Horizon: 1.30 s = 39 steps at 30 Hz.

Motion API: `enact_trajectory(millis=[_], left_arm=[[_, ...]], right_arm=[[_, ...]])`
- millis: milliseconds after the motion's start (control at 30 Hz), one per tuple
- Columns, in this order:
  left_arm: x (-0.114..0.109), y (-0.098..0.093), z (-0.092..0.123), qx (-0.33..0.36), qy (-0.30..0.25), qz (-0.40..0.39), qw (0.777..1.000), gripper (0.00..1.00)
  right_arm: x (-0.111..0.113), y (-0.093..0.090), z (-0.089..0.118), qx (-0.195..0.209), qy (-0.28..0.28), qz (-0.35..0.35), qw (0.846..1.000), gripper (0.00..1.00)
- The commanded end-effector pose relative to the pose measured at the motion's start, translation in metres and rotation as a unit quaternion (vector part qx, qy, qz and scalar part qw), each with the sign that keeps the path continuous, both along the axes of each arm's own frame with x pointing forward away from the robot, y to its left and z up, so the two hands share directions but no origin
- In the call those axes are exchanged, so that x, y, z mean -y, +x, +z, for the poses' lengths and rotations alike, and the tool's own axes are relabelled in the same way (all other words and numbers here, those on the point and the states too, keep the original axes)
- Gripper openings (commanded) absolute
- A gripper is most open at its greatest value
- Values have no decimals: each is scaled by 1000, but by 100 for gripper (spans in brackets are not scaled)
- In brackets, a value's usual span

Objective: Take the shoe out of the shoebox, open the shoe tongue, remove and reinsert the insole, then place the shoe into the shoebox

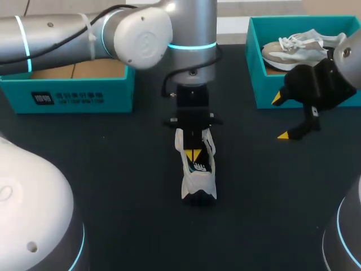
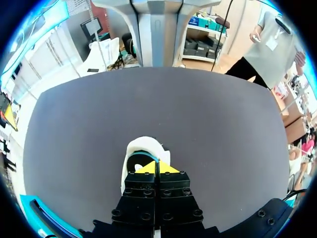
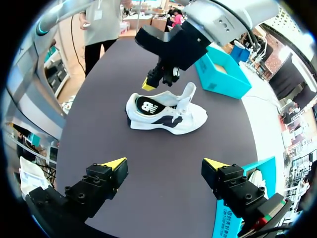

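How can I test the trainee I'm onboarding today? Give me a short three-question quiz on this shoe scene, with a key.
1. True or false: the right gripper is open and holds nothing.
2. The left gripper is: A at the white sneaker on the table; B inside a shoebox; C touching the right gripper.
3. What lies in the right-hand shoebox?
Key: 1 true; 2 A; 3 a second sneaker.

The left arm (image 1: 56,34) is silver with glowing blue rings (image 1: 192,46) and a black cable (image 1: 107,12), maybe two. The left gripper (image 2: 158,167) and right gripper (image 3: 165,163) are black, yellow-tipped.
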State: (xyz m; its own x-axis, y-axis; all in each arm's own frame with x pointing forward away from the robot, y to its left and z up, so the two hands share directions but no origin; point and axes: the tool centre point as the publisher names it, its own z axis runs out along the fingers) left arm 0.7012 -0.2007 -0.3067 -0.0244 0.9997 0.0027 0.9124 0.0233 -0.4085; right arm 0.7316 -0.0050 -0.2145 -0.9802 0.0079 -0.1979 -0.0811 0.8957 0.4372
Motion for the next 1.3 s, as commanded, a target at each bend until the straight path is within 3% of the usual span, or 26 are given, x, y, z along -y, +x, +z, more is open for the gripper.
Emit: enact_trajectory(millis=[33, 767, 1067, 1300], left_arm=[[8, 5, -15, 5, 8, 2, 1000, 0], [16, 10, -78, 41, 6, 45, 998, 0], [1, 5, -36, 21, -6, 48, 999, 0], [4, -15, -41, 2, 2, 26, 1000, 0]], right_arm=[[-1, 0, -1, 0, -2, -1, 1000, 100], [-1, 0, -1, 0, -2, -1, 1000, 100], [-1, 0, -1, 0, -2, -1, 1000, 100], [-1, 0, -1, 0, -2, -1, 1000, 100]])
